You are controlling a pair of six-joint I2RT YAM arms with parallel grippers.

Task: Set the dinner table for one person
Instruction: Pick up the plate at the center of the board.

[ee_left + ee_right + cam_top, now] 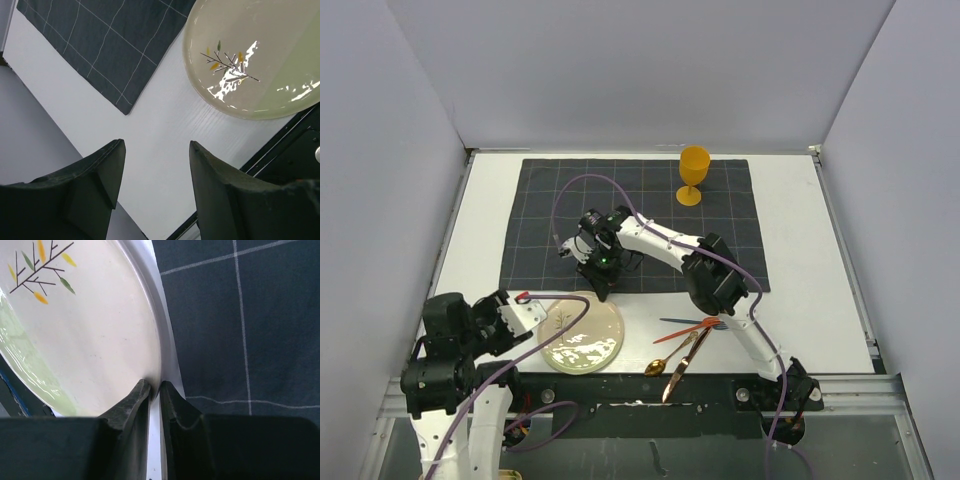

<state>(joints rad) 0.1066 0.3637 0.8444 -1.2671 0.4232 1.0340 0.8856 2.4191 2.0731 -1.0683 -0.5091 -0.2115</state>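
The right gripper [155, 386] is pinched almost closed on the rim of the cream plate [90, 340]. The plate lies at the near edge of the white dinner table [800, 260], just beside the dark grid cloth [720, 200]. The left gripper [155, 172] hangs half open over bare tabletop, holding nothing. 1 yellow goblet [693, 172] stands on the cloth's far side. Gold cutlery [682, 365] lies between the plate and the right arm.

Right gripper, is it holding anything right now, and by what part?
The right gripper pinches the plate by its rim, on the side nearest the cloth.
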